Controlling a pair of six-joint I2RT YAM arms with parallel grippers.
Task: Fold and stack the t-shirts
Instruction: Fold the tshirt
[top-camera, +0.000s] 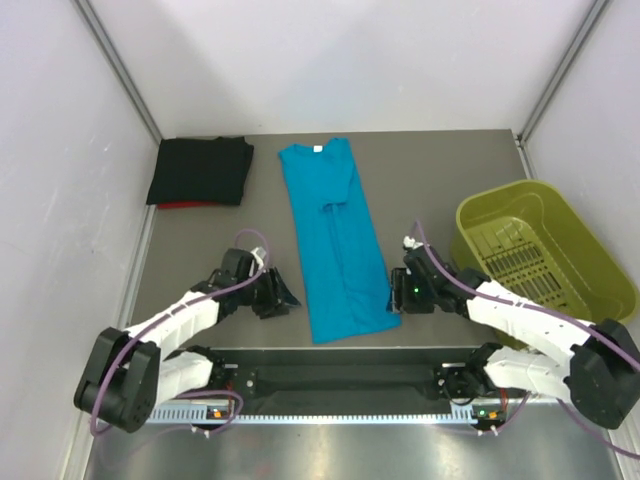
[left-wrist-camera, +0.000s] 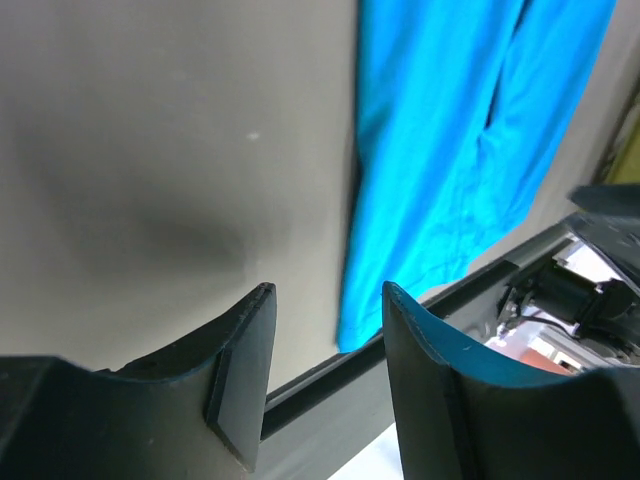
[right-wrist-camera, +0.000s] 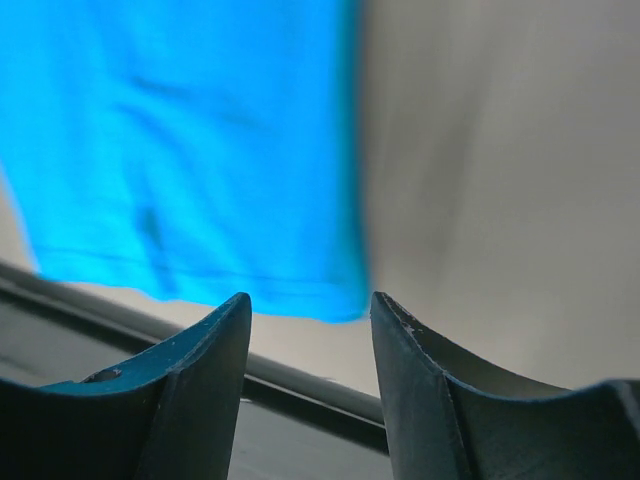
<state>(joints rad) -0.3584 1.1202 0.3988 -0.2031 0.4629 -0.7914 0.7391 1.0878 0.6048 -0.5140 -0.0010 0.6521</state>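
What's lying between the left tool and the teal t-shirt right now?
Nothing. Only bare grey table separates the left tool from the teal t-shirt, as the top view and the left wrist view both show.

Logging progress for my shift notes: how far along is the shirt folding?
Done: a folded black shirt sits on a red one at the far left. In hand: nothing; the teal shirt lies folded into a long strip, left gripper and right gripper open beside its near end. Left: fold it shorter and stack it.
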